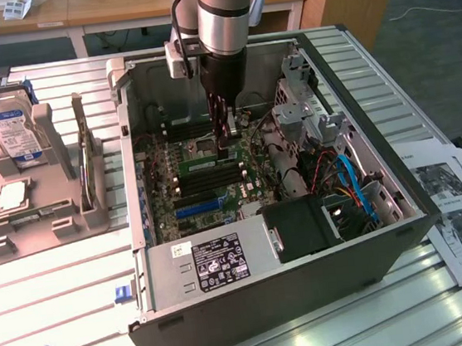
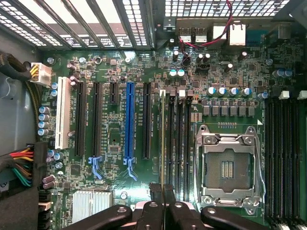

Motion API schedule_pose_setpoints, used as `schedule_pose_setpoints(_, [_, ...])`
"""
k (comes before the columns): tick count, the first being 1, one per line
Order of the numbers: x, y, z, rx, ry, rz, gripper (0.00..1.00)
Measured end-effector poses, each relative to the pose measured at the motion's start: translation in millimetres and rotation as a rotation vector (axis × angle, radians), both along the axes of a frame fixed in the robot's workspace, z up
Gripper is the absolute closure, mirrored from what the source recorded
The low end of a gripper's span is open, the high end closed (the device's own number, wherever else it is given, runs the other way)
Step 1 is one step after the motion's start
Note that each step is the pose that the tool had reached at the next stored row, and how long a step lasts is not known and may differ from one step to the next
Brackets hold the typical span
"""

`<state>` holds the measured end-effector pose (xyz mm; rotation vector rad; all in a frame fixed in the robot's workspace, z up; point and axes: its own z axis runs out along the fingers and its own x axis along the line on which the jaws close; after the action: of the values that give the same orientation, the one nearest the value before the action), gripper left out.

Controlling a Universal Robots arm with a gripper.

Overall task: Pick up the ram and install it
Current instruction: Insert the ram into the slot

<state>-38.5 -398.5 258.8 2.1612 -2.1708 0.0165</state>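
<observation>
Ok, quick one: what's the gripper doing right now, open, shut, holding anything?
Gripper: closed on the ram, gripping one end of the thin green stick, which stands edge-on beside the black memory slots.

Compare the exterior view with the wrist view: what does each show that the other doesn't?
Exterior: hard drive in a grey stand, power supply label, printed sheets beside the case. Wrist: empty CPU socket, white slot. Both: the hand closed on the ram at the memory slots, plus the blue slot.
</observation>
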Motion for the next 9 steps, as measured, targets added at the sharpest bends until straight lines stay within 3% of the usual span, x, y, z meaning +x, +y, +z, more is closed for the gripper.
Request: schedule_pose_setpoints(9, [0.0, 0.0, -2.5, 0.0001, -0.0001, 0.0, 0.88])
